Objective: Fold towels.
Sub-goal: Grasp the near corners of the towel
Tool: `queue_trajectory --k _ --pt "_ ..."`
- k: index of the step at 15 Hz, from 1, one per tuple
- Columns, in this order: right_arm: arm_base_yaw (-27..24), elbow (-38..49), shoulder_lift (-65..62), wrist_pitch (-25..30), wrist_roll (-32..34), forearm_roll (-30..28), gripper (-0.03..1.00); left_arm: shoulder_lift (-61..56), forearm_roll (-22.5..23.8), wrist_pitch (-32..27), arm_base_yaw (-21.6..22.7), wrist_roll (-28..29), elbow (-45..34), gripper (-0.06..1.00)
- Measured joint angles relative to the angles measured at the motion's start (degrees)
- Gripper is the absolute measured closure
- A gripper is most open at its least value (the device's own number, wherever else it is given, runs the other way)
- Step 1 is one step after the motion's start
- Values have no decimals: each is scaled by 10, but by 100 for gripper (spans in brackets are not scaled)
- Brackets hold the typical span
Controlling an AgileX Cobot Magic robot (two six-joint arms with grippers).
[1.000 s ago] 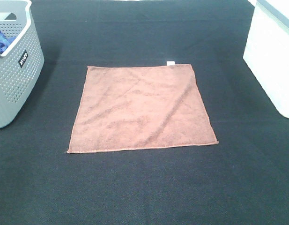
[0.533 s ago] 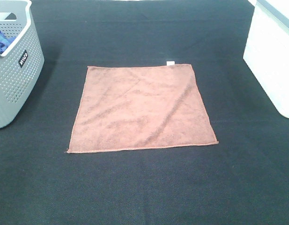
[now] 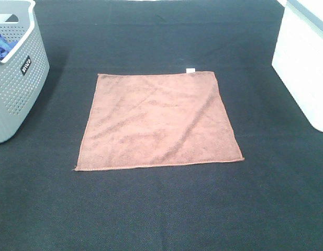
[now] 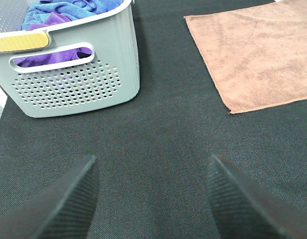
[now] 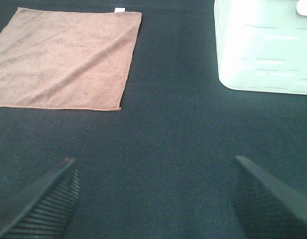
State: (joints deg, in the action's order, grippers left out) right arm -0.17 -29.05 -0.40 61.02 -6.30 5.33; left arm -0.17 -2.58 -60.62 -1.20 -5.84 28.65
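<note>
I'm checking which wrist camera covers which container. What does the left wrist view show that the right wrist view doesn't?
Only the left wrist view: the grey perforated basket holding blue and purple cloths, and the left gripper, open above the dark table cover. Only the right wrist view: the white bin and the right gripper, also open. Both: the reddish-brown towel lying flat and unfolded on the dark table cover, with neither gripper touching it.

The towel (image 3: 158, 121) is a square reddish-brown cloth with a stitched hem, spread flat and unfolded on the counter (image 3: 161, 209), a small white tag (image 3: 190, 70) at its far edge.
</note>
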Motion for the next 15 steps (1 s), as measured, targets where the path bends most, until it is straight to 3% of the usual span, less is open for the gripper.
queue_trajectory --k 15 --pt "0 0 0 0 0 0 19 0 0 0 0 0 0 33"
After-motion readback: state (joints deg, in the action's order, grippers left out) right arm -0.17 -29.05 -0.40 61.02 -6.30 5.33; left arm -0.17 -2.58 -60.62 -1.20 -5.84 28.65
